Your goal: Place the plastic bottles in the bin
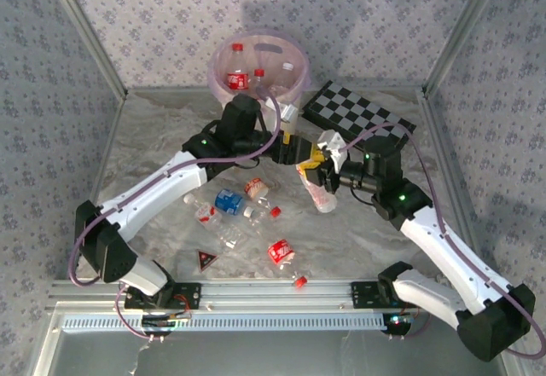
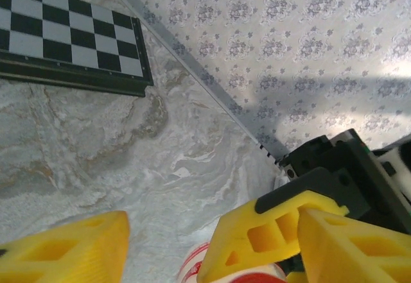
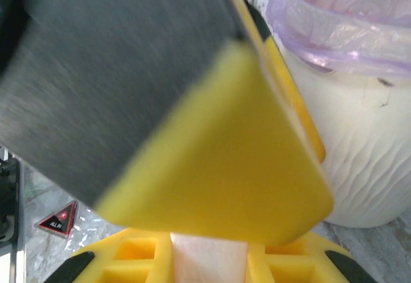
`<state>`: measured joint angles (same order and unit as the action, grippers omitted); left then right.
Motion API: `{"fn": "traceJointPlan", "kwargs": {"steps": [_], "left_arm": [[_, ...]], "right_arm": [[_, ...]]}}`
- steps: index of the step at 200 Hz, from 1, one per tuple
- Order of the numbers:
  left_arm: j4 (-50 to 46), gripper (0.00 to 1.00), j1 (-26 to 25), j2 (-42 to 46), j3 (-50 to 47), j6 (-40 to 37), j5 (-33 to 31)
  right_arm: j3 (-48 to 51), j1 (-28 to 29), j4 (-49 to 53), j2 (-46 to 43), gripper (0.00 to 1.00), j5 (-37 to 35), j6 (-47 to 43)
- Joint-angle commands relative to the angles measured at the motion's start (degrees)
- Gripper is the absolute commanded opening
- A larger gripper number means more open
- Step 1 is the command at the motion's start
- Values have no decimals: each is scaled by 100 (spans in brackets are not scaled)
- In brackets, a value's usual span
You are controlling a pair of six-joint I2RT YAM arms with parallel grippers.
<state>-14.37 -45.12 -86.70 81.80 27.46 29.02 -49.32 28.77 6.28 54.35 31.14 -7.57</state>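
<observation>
The small clear plastic bottle (image 1: 322, 190) with a red-and-white label hangs over the middle of the table. It is pinched at one end by the right gripper (image 1: 320, 167), whose yellow fingers are clamped tight on it. The left gripper (image 1: 295, 150) sits right against it with its jaws apart. From its wrist, one yellow finger (image 2: 64, 251) stands clear of the label, with bare table between them.

To me this looks like a hand-over partway through. The left gripper would need to close squarely on the thin, crushable body before the right one lets go. It would then carry the bottle back to the bin (image 3: 359, 161), a cream-white ribbed bucket with a translucent pinkish bag folded over its rim. The bin stands just behind the left arm, and a few red-capped bottles (image 1: 237, 78) already lie inside it. Other loose bottles (image 1: 280, 251), glossy and crinkled with red and blue labels, lie scattered on the grey marbled tabletop (image 1: 358, 240) nearer the arm bases.
</observation>
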Motion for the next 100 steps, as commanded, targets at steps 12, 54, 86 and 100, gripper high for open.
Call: {"fn": "traceJointPlan", "kwargs": {"steps": [12, 54, 86, 100], "left_arm": [[116, 52, -62, -72, 205, -48, 62], [71, 30, -66, -94, 247, -11, -110], [61, 19, -58, -93, 266, -30, -241], [21, 16, -47, -111, 334, -63, -272]], "right_arm": [[-93, 32, -419, -82, 21, -167, 159], [26, 41, -638, -56, 21, -351, 273], [33, 34, -601, -47, 22, -399, 240], [6, 32, -510, -47, 27, -440, 206]]}}
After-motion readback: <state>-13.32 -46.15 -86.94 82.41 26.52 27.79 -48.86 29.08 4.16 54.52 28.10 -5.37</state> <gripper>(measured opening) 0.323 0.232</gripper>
